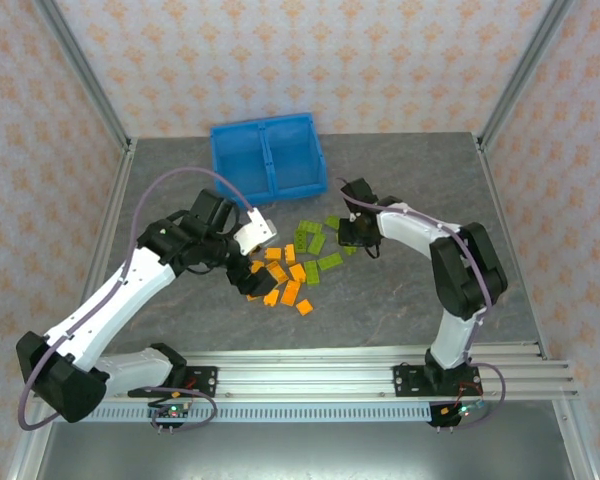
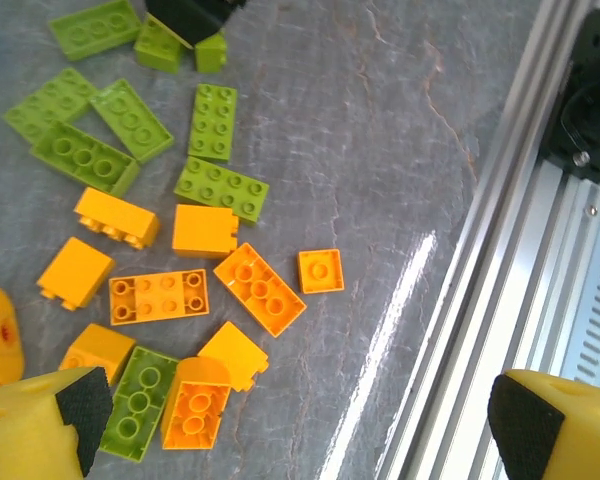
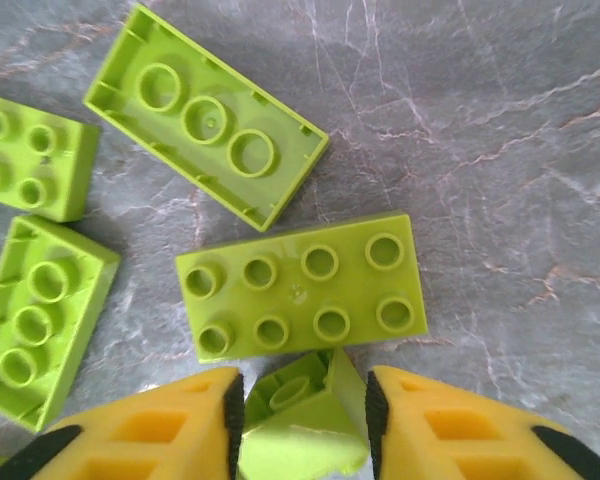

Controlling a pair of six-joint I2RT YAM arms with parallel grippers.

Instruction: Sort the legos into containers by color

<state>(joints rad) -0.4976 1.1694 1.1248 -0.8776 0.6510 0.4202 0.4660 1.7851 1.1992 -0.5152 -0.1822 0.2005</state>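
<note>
Right gripper [image 3: 300, 405] part-open around a small green brick [image 3: 305, 435], at the 2 o'clock edge of the loose legos [image 1: 290, 265]. Left gripper [image 2: 302, 418] spread wide, holding nothing, above orange bricks [image 2: 160, 297]. Blue bin [image 1: 265, 125] at 12 o'clock of the pile

No writing, label, brand or number can be read anywhere. The legos [image 3: 300, 290] show plain studs, and the blue bin [image 1: 263, 124] carries no legible mark.

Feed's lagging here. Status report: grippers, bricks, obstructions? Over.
Left gripper open over the orange bricks. Right gripper part-open around a small green brick. Blue bin empty. Other green bricks crowd close.
</note>
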